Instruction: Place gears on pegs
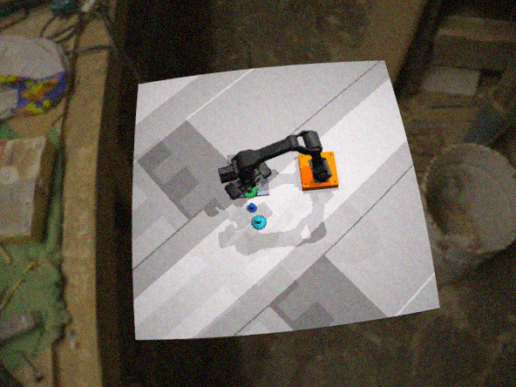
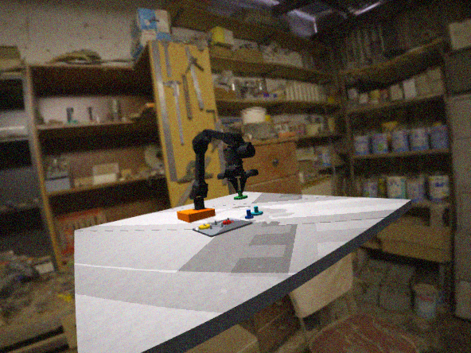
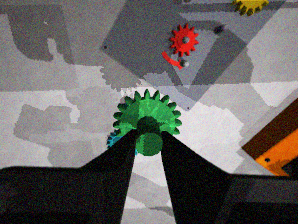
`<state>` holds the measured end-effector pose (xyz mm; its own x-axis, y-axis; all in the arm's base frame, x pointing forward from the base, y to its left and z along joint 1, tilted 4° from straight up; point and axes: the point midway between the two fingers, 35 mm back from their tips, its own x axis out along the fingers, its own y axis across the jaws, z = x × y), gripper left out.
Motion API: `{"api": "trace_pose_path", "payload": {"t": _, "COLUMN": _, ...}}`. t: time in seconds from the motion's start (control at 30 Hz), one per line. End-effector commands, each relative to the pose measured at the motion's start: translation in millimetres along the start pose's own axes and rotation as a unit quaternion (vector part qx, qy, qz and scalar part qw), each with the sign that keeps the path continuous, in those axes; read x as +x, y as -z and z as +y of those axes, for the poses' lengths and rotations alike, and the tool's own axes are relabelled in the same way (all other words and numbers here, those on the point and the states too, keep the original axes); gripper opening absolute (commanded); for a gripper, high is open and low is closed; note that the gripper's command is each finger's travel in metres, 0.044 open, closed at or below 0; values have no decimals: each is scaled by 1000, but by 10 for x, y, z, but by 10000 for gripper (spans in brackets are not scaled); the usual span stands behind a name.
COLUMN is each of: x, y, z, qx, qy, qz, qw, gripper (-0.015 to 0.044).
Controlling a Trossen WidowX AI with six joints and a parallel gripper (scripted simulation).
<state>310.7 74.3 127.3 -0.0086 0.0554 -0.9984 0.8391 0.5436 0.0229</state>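
My gripper (image 3: 148, 135) (image 2: 239, 192) is shut on the stem of the green gear (image 3: 148, 107) (image 2: 240, 197) (image 1: 250, 193). It holds the gear above the table, just off the near edge of the grey board (image 3: 132, 40) (image 2: 216, 230) in the wrist view. On the board sit the red gear (image 3: 177, 42) (image 2: 227, 222) and the yellow gear (image 3: 250, 6) (image 2: 204, 226). An empty peg (image 3: 218, 30) stands between them, another (image 3: 185, 64) beside the red arrow (image 3: 171, 60). The blue gear (image 1: 252, 207) (image 2: 249, 215) and cyan gear (image 1: 259, 222) (image 2: 256, 212) (image 3: 113, 141) stand on the table.
The orange base block (image 1: 307, 182) (image 2: 195, 215) (image 3: 282, 154) carries the arm, beside the board. In the top view the arm (image 1: 272, 151) passes over the board and hides most of it. Patterned shadows cross the table (image 1: 349, 218).
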Motion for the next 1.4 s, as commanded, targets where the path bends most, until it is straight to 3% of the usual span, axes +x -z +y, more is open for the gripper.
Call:
{"api": "trace_pose_path", "payload": {"t": 0.0, "x": 33, "y": -108, "z": -9, "qx": -2, "qy": 1, "qz": -2, "qw": 1000, "gripper": 0}}
{"api": "trace_pose_path", "payload": {"t": 1.37, "x": 357, "y": -1095, "z": -308, "qx": -5, "qy": 3, "qz": -3, "qw": 1000, "gripper": 0}}
